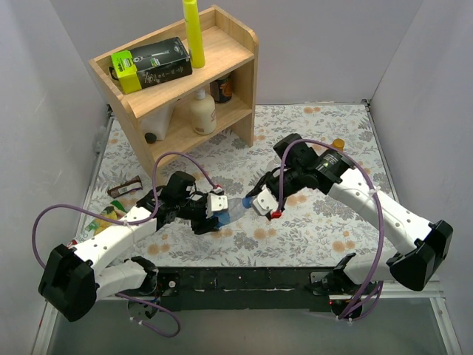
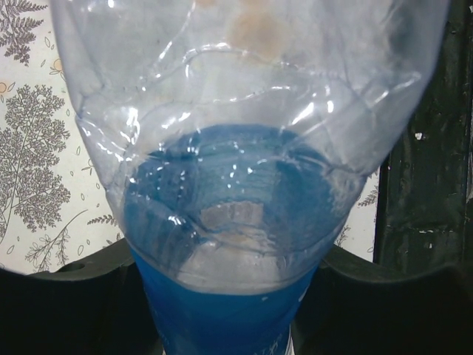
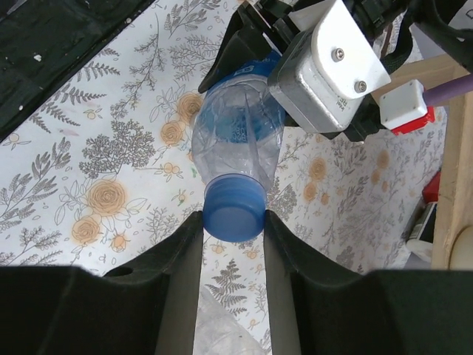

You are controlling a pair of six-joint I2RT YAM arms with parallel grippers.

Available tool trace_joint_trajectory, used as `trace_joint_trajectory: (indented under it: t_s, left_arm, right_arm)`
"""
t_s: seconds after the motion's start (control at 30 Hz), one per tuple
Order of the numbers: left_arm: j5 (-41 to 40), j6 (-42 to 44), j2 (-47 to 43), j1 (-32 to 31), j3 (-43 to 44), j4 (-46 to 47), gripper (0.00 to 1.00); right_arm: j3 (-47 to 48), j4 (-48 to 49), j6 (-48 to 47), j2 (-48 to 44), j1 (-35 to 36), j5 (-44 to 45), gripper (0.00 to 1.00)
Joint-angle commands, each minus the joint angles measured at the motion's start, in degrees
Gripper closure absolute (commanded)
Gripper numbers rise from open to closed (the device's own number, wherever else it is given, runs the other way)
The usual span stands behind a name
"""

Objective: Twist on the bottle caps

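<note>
My left gripper [image 1: 213, 214] is shut on the blue-labelled clear bottle [image 1: 233, 208], which it holds tilted, cap end up, above the floral mat. In the left wrist view the bottle [image 2: 236, 148] fills the frame, gripped around its blue label between the dark fingers [image 2: 66, 296]. The blue cap [image 3: 234, 211] sits on the bottle's neck [image 3: 236, 140]. My right gripper [image 3: 233, 220] has both fingertips pressed against the cap's sides. A short orange bottle [image 1: 338, 143] stands at the back right, behind the right arm. Part of another clear plastic item [image 3: 214, 325] lies on the mat under my right fingers.
A wooden shelf [image 1: 236, 55] stands at the back left with a yellow tube [image 1: 194, 29], a black and green box [image 1: 151, 63], a cream lotion bottle [image 1: 204, 112] and a dark jar [image 1: 222, 89]. Small packets [image 1: 122, 188] lie at the mat's left edge.
</note>
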Motion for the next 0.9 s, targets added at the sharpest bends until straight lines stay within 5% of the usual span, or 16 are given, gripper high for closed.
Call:
trace_joint_trajectory:
  t_s: [0.0, 0.13, 0.37, 0.53, 0.57, 0.67, 0.73, 0.77, 0.87]
  left_arm:
    - [0.1, -4.1, -0.5, 0.2, 1.4, 6.0, 1.00]
    - [-3.2, -7.6, -1.1, 0.2, 0.8, 11.3, 1.00]
    - [-15.9, -15.5, -1.9, 0.2, 0.5, 21.1, 1.00]
    - [-20.5, -18.2, -1.5, 0.2, 0.9, 22.0, 1.00]
    - [-20.6, -19.2, -1.5, 0.2, 1.0, 21.4, 1.00]
    - [-19.0, -21.5, -3.0, 0.2, -0.5, 19.7, 1.00]
    - [-17.6, -23.7, -5.7, 0.3, -1.6, 20.0, 1.00]
    - [-15.9, -24.8, -6.8, 0.3, -2.7, 20.5, 1.00]
    - [-13.6, -29.5, -9.2, 0.5, -3.7, 21.9, 1.00]
  right_arm:
    - [3.0, -1.2, 8.3, 2.8, 0.5, -2.3, 0.88]
    - [8.7, -2.7, 19.2, 9.3, 0.2, -2.4, 0.99]
    - [25.8, -11.3, 42.3, 24.0, -4.6, -10.6, 0.99]
    - [25.6, 1.7, 66.3, 25.1, -8.5, -17.6, 0.96]
    - [25.7, 3.6, 70.0, 24.6, -8.9, -18.0, 0.73]
    - [22.0, 17.5, 75.2, 20.2, -12.5, -21.8, 0.34]
    - [10.1, 31.1, 86.2, 13.8, -15.7, -23.1, 0.26]
    - [6.1, 46.5, 91.0, 11.5, -16.5, -23.0, 0.15]
    - [-4.1, 60.4, 98.8, 5.9, -17.7, -21.8, 0.11]
